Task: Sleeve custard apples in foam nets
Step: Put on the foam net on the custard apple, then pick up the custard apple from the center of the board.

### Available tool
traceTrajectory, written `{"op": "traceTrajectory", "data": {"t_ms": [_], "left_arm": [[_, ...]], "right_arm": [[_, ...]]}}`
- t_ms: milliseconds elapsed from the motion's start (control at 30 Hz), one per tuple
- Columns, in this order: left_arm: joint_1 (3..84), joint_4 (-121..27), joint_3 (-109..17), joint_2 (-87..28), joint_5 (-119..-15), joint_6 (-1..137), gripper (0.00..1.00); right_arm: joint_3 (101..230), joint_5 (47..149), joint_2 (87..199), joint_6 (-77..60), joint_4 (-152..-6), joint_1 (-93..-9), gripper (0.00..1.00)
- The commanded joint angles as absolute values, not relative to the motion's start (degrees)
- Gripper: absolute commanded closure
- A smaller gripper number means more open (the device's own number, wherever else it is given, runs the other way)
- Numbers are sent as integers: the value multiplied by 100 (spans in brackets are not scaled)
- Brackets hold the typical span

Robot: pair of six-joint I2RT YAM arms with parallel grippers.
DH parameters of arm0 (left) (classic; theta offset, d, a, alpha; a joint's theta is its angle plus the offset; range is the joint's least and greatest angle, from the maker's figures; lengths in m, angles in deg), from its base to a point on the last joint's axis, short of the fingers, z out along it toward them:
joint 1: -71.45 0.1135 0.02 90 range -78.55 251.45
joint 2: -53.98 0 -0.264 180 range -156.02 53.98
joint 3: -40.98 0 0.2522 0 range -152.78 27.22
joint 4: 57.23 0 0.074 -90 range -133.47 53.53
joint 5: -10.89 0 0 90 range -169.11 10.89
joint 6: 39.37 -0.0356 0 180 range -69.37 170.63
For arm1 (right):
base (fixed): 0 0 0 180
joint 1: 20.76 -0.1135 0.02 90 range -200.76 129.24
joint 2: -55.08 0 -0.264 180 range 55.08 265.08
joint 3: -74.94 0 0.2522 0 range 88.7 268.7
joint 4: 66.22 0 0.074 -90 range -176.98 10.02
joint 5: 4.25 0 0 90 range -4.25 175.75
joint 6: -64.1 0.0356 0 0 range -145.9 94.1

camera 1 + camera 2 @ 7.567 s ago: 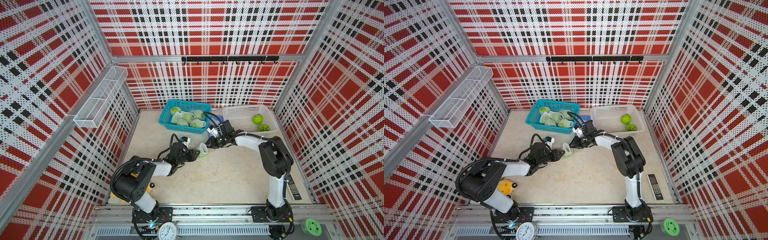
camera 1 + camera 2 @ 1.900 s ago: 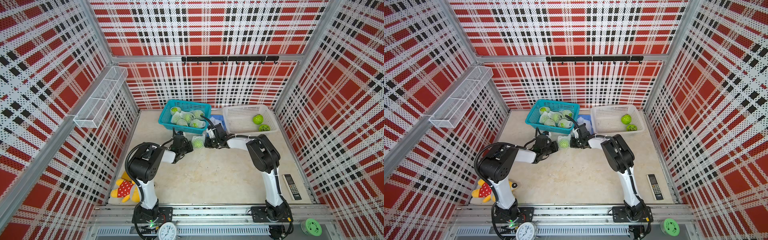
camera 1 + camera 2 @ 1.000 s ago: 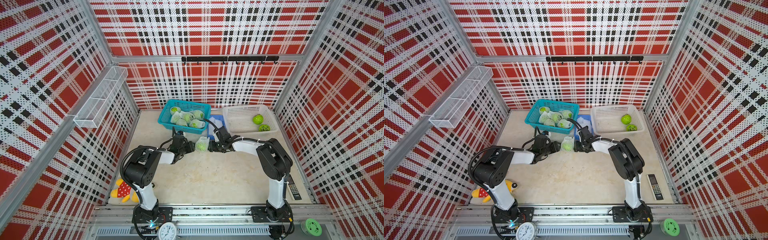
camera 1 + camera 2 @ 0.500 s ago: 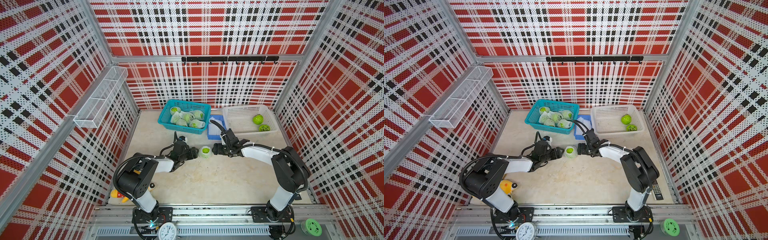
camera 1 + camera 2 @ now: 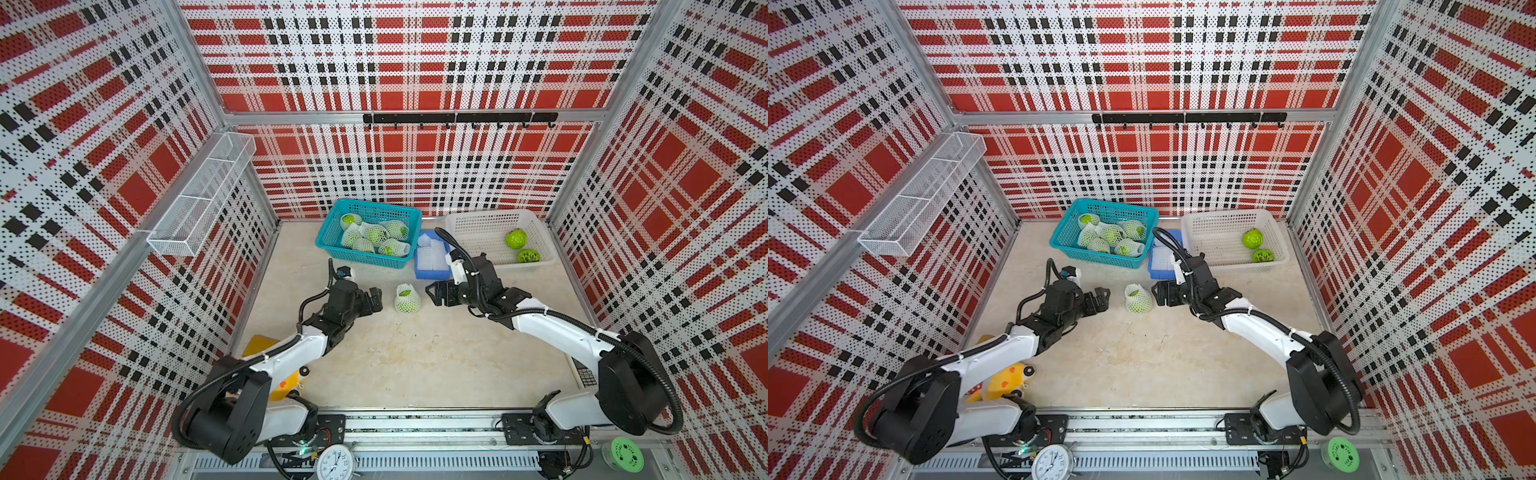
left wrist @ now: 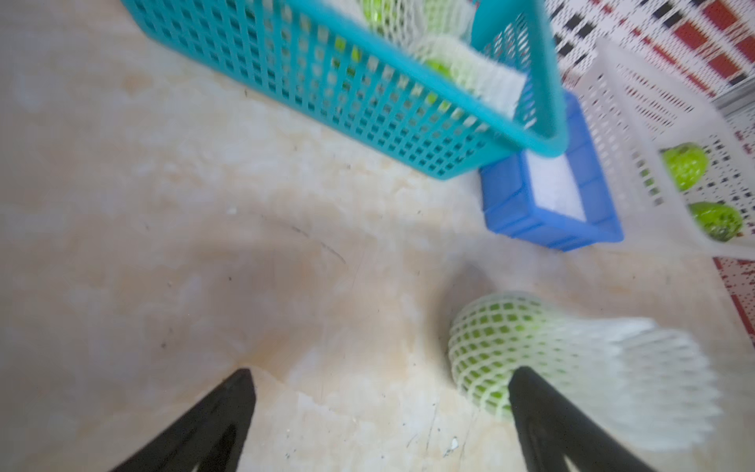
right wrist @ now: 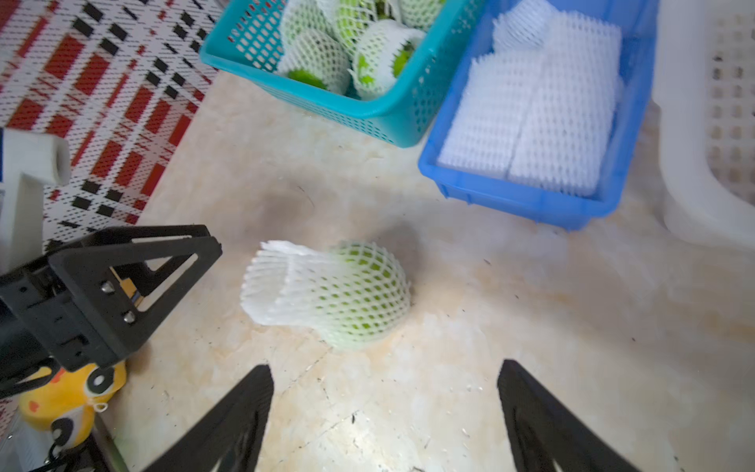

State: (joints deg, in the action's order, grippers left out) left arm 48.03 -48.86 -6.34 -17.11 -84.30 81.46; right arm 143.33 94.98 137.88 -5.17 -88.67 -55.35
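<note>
A custard apple in a white foam net (image 5: 407,298) (image 7: 347,294) lies free on the table between both grippers, touched by neither. My left gripper (image 5: 376,299) (image 6: 382,372) is open just left of it, with the netted fruit (image 6: 510,347) beside one fingertip. My right gripper (image 5: 432,293) (image 7: 385,365) is open just right of it, with nothing between its fingers. Two bare custard apples (image 5: 516,239) sit in the white basket (image 5: 478,224). Several netted fruits fill the teal basket (image 5: 332,245). Spare foam nets (image 7: 531,114) are stacked in a blue tray (image 5: 432,272).
A yellow plush toy (image 5: 1005,382) lies at the front left under the left arm. A remote control (image 5: 584,374) sits at the front right by the right arm's base. A wire shelf (image 5: 199,195) hangs on the left wall. The baskets and tray line the back edge.
Both grippers opened and drew apart. The netted fruit between them still rests on the table in the middle.
</note>
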Motion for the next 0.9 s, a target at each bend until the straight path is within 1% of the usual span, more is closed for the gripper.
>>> {"op": "traceTrajectory", "data": {"t_ms": [0,100,133,333,500,633,733,867], "left_arm": [[4941,-4318,-832,-1190,-8879,7901,1],[5026,-4235,-696,-783,-8864,7940,1],[5044,-4224,-627,-692,-8827,7959,1],[5064,-4214,-367,-508,-8677,8033,0],[5079,-4341,-285,-565,-8662,8034,1],[5137,-4467,-286,-696,-8597,8048,1],[5150,-4520,-297,-796,-8557,8071,0],[5168,-4556,-296,-891,-8521,8094,0]], "right_arm": [[14734,9941,14164,-1432,-8735,-5756,9],[14884,9699,14604,-1815,-8488,-6027,1],[14924,9683,14762,-1857,-8328,-6076,0],[15274,9445,15580,-1782,-7830,-6137,0],[15566,9181,16070,-1808,-7851,-6145,0],[15786,9238,16383,-1758,-7914,-6184,0],[15873,9252,16556,-1724,-7954,-6257,3],[15773,9217,16661,-1590,-7848,-6312,4]]}}
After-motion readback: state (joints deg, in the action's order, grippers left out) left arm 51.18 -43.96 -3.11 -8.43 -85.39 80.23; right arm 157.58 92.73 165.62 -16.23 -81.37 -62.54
